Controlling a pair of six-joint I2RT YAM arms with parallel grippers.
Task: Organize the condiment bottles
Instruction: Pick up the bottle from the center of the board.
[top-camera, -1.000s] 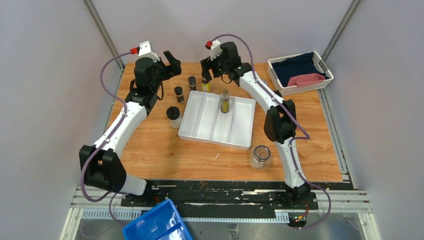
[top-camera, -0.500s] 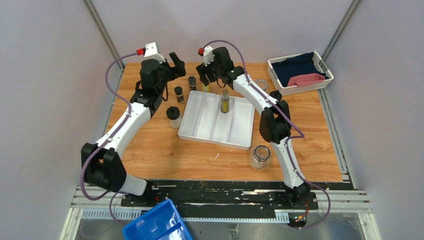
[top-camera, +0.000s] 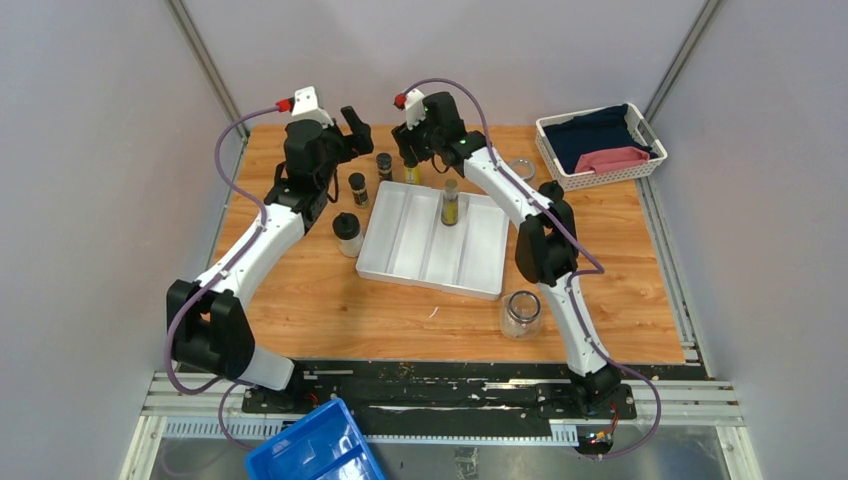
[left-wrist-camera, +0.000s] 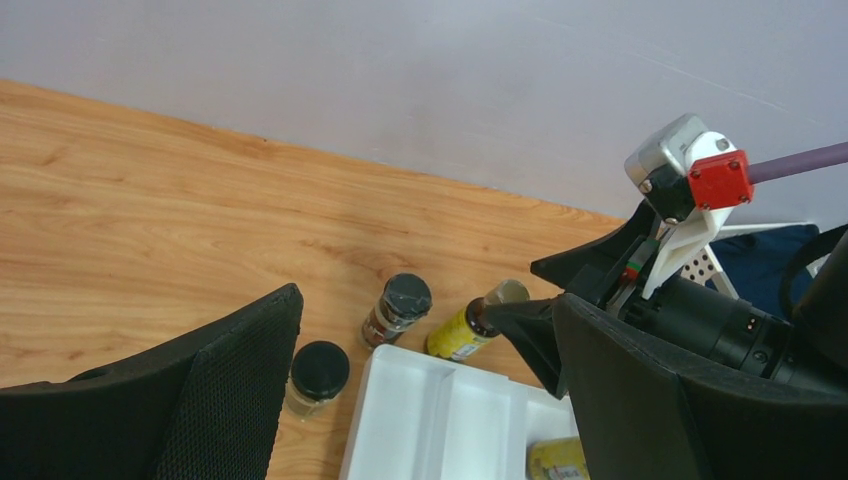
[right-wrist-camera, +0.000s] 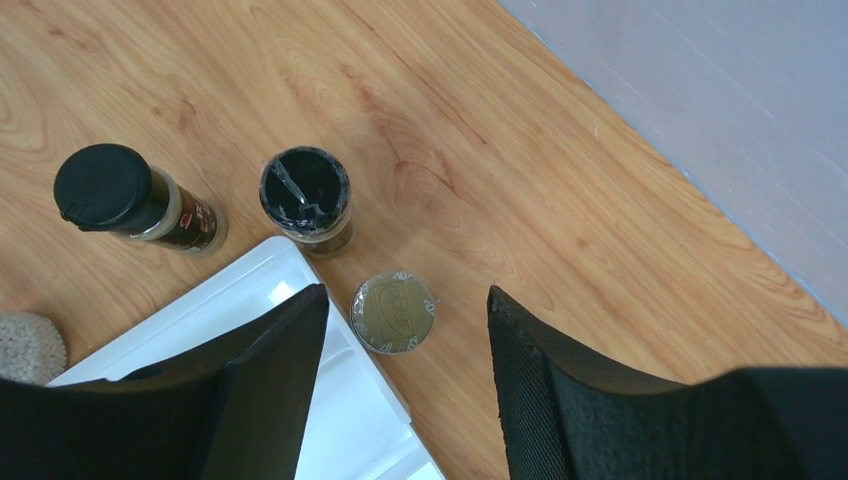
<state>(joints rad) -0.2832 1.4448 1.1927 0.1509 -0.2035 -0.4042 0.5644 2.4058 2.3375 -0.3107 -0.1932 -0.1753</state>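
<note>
My right gripper (top-camera: 411, 153) is open and hangs over a slim yellow-labelled bottle (top-camera: 411, 174) that stands just behind the white tray (top-camera: 400, 262). In the right wrist view the bottle's round cap (right-wrist-camera: 393, 315) lies between the spread fingertips of the right gripper (right-wrist-camera: 405, 300). My left gripper (top-camera: 357, 130) is open and empty, above the back left of the table. A sealed dark shaker (top-camera: 384, 165), a small dark-capped jar (top-camera: 358, 187) and a black-lidded clear jar (top-camera: 347, 233) stand left of the tray. A second yellow bottle (top-camera: 451, 204) stands in the tray.
A squat clear glass jar (top-camera: 521, 313) stands at the front right of the tray, another (top-camera: 521, 167) at the back right. A white basket (top-camera: 560, 175) with cloths sits at the far right. A blue bin (top-camera: 315, 450) lies below the table's near edge.
My right gripper has shifted left and come down over the yellow bottle behind the tray. My left gripper has moved a little right, toward the bottles. No bottle has moved.
</note>
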